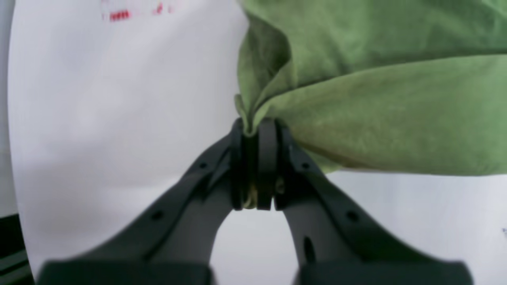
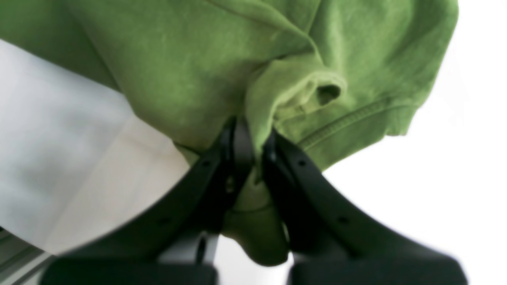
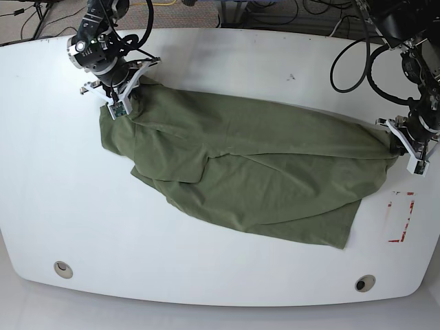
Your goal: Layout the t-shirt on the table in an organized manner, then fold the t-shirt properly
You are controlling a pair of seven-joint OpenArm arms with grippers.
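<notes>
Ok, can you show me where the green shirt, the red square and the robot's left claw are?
t-shirt (image 3: 261, 179): base view, middle of the cloth.
red tape rectangle (image 3: 401, 218): base view, its middle.
left gripper (image 1: 255, 130): left wrist view, between fingertips.

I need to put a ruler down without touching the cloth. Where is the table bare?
Bare: the near strip of the table between the two grommets, and the far edge behind the t-shirt. Crowded: the middle band, where the left pincer and right pincer stretch it.

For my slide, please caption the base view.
Both grippers stretch the green t-shirt across the white table.
</notes>
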